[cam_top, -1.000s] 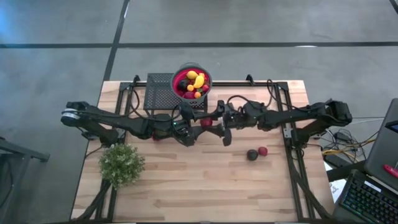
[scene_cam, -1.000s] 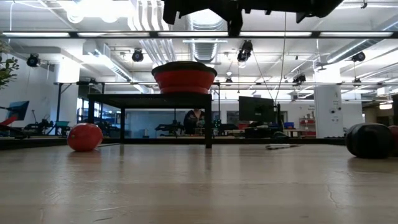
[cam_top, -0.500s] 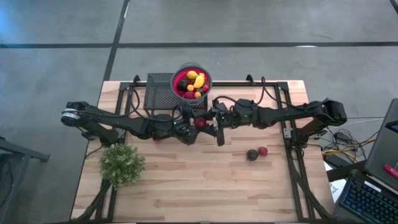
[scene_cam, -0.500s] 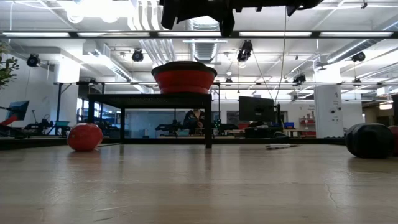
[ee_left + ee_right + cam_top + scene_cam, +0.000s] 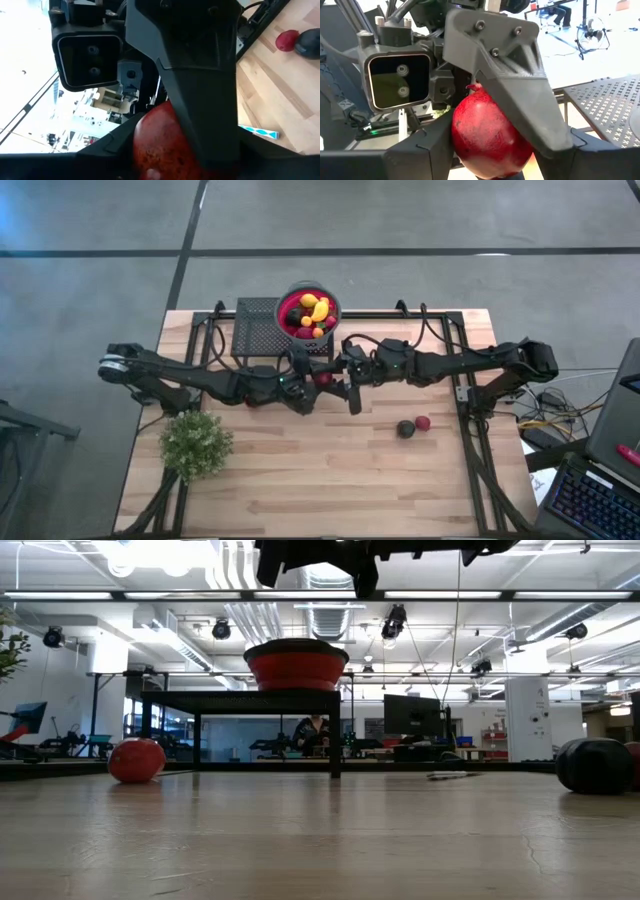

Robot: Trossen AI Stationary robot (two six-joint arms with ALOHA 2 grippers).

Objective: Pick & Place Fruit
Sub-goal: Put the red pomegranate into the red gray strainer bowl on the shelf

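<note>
A large red fruit [image 5: 322,378] with a small crown hangs high above the table's middle, between my two grippers, which meet there tip to tip. My right gripper [image 5: 492,160] comes from the table's right and my left gripper [image 5: 165,157] from the left; both are shut on the fruit. A red bowl [image 5: 308,311] with several small fruits stands on a black mesh stand [image 5: 255,328] at the far edge. A dark fruit [image 5: 405,428] and a small red one [image 5: 423,422] lie on the table at the right. Another red fruit [image 5: 137,760] lies under the left arm. My right gripper pinches the large red fruit by its two sides [image 5: 462,135] between its fingers. They lie level and come from the table's right. The fruit is lifted clear. My left gripper has one finger [image 5: 520,85] laid along the fruit's side [image 5: 150,135]. Its other finger is hidden behind the fruit. Its fingers lie level, from the table's left, turned crosswise to the right gripper's.
A bushy green plant [image 5: 195,443] stands near the table's left front. Black frame rails [image 5: 465,395] run along both sides of the table. The wooden top [image 5: 320,470] lies bare in front of the arms.
My right gripper has swung toward the table's left with the large red fruit, bringing it between my left gripper's fingers. For the last half second both arms have kept still.
</note>
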